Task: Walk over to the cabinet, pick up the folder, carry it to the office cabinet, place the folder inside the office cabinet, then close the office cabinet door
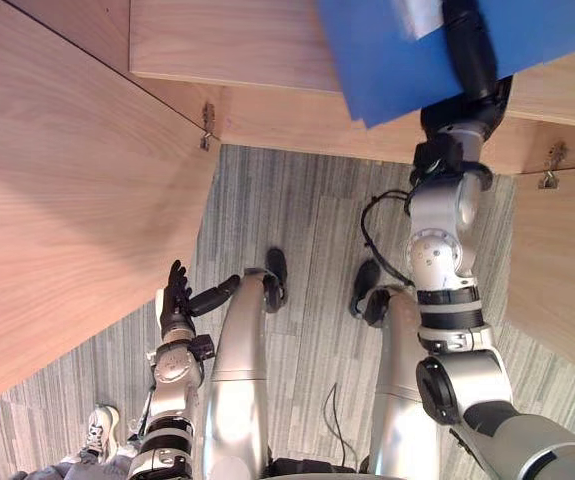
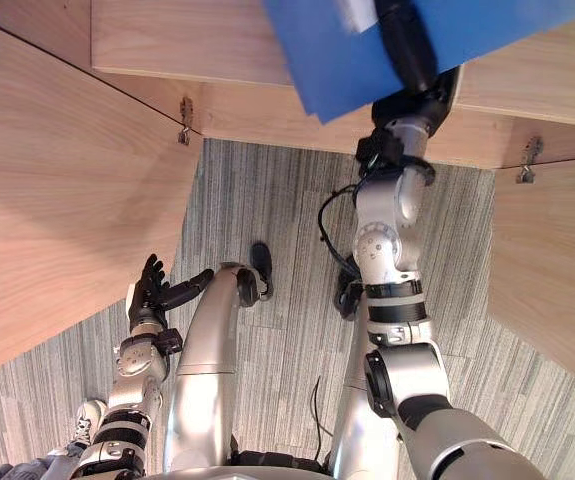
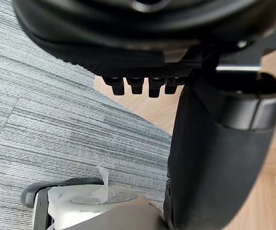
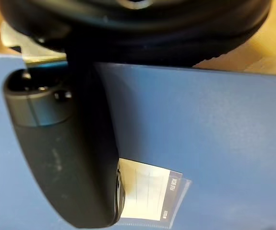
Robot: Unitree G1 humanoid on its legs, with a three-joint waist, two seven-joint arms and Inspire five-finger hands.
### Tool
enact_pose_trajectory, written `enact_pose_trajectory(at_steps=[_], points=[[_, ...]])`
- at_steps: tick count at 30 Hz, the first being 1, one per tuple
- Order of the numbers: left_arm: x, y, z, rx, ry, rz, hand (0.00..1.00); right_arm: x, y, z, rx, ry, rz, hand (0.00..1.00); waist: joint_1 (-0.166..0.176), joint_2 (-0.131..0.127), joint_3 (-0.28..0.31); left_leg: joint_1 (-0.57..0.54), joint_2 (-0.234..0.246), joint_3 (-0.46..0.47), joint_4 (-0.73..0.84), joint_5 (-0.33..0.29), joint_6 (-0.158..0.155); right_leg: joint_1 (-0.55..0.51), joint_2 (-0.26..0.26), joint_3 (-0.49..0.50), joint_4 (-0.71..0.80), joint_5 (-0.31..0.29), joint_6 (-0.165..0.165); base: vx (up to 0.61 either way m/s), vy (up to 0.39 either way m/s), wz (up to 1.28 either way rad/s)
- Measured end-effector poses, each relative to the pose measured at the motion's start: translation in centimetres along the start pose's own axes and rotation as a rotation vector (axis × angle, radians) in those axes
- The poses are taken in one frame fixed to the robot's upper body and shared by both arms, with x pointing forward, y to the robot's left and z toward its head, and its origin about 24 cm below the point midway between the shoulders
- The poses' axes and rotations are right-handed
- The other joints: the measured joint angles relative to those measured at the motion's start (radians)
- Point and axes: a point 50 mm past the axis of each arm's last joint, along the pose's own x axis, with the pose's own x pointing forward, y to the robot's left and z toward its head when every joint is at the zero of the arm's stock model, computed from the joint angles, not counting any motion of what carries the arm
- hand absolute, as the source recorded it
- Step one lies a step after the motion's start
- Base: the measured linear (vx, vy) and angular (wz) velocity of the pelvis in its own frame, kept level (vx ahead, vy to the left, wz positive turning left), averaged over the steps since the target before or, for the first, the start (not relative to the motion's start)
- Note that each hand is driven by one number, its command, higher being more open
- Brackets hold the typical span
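The blue folder [image 1: 387, 60] is up against the open wooden office cabinet [image 1: 257, 50], held in my raised right hand [image 1: 470, 50]. In the right wrist view the thumb [image 4: 70, 158] presses on the folder's blue cover [image 4: 214, 124] beside its white label [image 4: 150, 191]. The fingers lie hidden behind the folder. Low at my side, my left hand [image 1: 177, 295] hangs over the carpet with straight fingers and holds nothing; its thumb [image 3: 219, 158] stands apart from the fingers.
The cabinet's left door [image 1: 67, 200] stands open close to my left hand. The right door [image 1: 562, 270] is open too, with metal hinges [image 1: 208, 125] at the frame. A person's shoe [image 1: 97, 430] stands on the grey carpet [image 1: 307, 220] at the lower left.
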Motion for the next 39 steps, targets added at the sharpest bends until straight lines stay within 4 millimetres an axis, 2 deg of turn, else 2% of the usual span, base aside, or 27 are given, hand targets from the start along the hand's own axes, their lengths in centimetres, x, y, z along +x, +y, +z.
enact_pose_trajectory(at_steps=[3, 4, 8, 15, 22, 32, 34, 36, 38, 39], points=[[0.0, 0.0, -0.1, -0.004, 0.011, 0.019, 1.00, 0.8, 0.1, 1.2, 0.082, -0.074, -0.114, 0.00, 0.004, 0.000, 0.000, -0.004, -0.001, -0.007, -0.001, 0.001, -0.002, 0.000, -0.001, -0.009, 0.001, -0.003, -0.005, -0.05, -0.066, 0.04], [-0.1, -0.1, -0.2, -0.005, 0.013, 0.023, 1.00, 1.1, -0.1, 1.6, 0.114, -0.103, -0.167, 1.00, 0.005, 0.001, -0.001, -0.005, -0.003, -0.011, -0.002, 0.002, -0.004, 0.000, -0.003, -0.013, 0.001, -0.004, -0.006, -0.05, -0.053, 0.07], [-0.2, -0.4, -0.3, -0.007, 0.017, 0.031, 1.00, 2.1, -1.8, 2.6, 0.170, -0.154, -0.340, 1.00, 0.017, 0.001, -0.003, -0.007, -0.009, -0.020, -0.007, 0.007, -0.011, 0.002, -0.007, -0.021, 0.002, -0.007, -0.012, -0.05, -0.049, 0.06], [-0.3, -0.7, -0.4, -0.035, 0.026, 0.034, 1.00, 4.4, -1.7, 4.4, 0.343, -0.186, -0.401, 1.00, 0.018, 0.002, -0.008, -0.020, -0.024, -0.049, -0.025, 0.029, -0.023, 0.001, -0.019, -0.052, 0.003, -0.014, -0.023, -0.07, -0.059, 0.13], [-0.3, -0.5, -0.7, -0.062, 0.042, 0.044, 1.00, 6.7, -1.3, 4.7, 0.199, -0.118, -0.328, 1.00, 0.015, 0.001, -0.012, -0.025, -0.020, -0.056, -0.027, 0.033, -0.026, 0.001, -0.016, -0.060, 0.000, -0.014, -0.025, -0.05, -0.036, 0.01], [-0.2, 0.5, -1.8, -0.054, 0.094, 0.072, 1.00, 7.9, 0.9, 3.1, -0.031, -0.003, -0.192, 1.00, -0.014, -0.001, -0.015, -0.026, -0.004, -0.054, -0.021, 0.033, -0.026, 0.000, -0.003, -0.060, -0.003, -0.009, -0.030, -0.05, -0.026, -0.04], [-0.3, 0.9, -2.1, -0.046, 0.107, 0.080, 1.00, 7.9, 1.6, 2.7, -0.153, 0.016, -0.128, 1.00, -0.025, -0.001, -0.015, -0.026, -0.001, -0.054, -0.021, 0.033, -0.026, 0.000, -0.001, -0.061, -0.006, -0.005, -0.031, -0.05, -0.027, -0.05], [-0.3, 1.3, -2.3, -0.033, 0.115, 0.088, 1.00, 7.8, 2.4, 2.2, -0.375, 0.036, -0.002, 1.00, -0.040, -0.002, -0.015, -0.023, 0.006, -0.048, -0.026, 0.033, -0.025, 0.001, 0.006, -0.057, -0.017, 0.003, -0.030, -0.05, -0.022, -0.11], [-0.3, 1.5, -2.5, -0.026, 0.122, 0.089, 1.00, 7.1, 2.3, 2.2, -0.544, 0.023, 0.099, 1.00, -0.041, -0.002, -0.015, -0.015, 0.010, -0.043, -0.032, 0.033, -0.025, 0.008, 0.011, -0.055, -0.028, 0.008, -0.028, -0.04, -0.031, -0.09], [-0.8, 2.3, -3.3, 0.081, 0.141, 0.078, 1.00, 4.2, 0.2, 0.7, -1.017, 0.033, 0.368, 1.00, -0.060, -0.018, -0.023, 0.030, 0.012, -0.033, -0.063, 0.033, -0.025, 0.049, 0.012, -0.053, -0.059, 0.011, -0.027, -0.05, -0.063, -0.07]])
